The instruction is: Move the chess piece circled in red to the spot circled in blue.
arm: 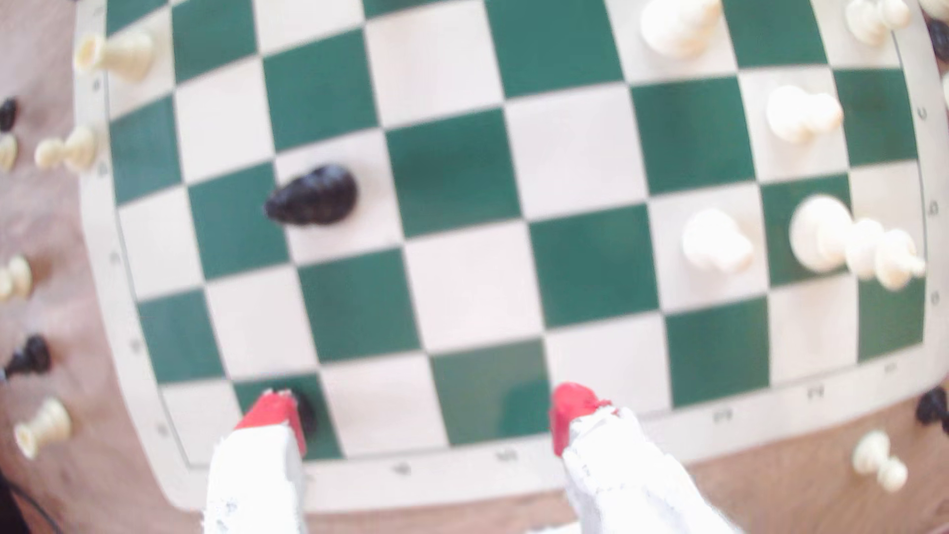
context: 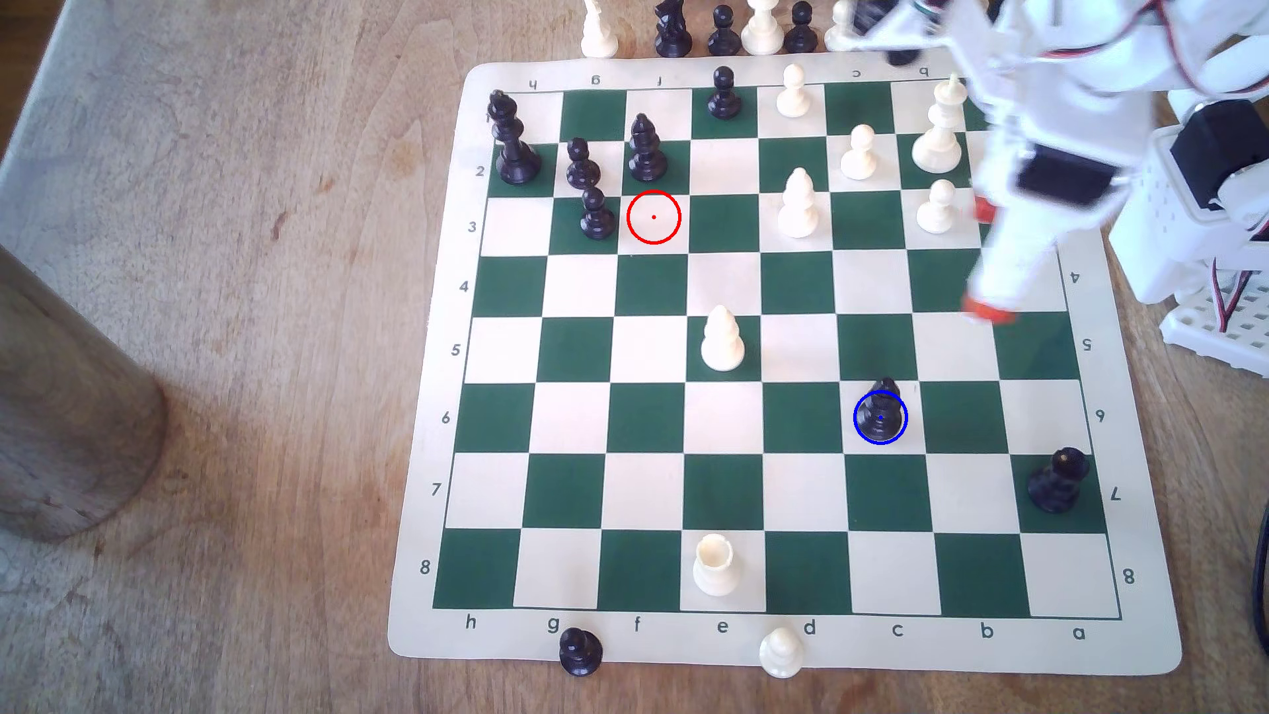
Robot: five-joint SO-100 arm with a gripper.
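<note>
Your gripper (arm: 426,416) hangs wide apart and empty, its red-tipped fingers (arm: 272,411) spread over the near edge of the board (context: 1126,659) in the wrist view. In the exterior view the gripper (context: 985,261) is blurred above the board's 3 o'clock side, well apart from the chess piece (context: 882,412).

You can see that piece standing upright on the spot (context: 880,439), a cream square in row 6, column c, with the blue ring drawn around its base. That puts it toward 5 o'clock of the board's centre. In the wrist view the chess piece (arm: 313,195) stands alone on its cream square.

Farther off, at about 10 o'clock, the red ring (context: 654,217) marks a bare cream square just below another black piece (context: 645,147).
</note>
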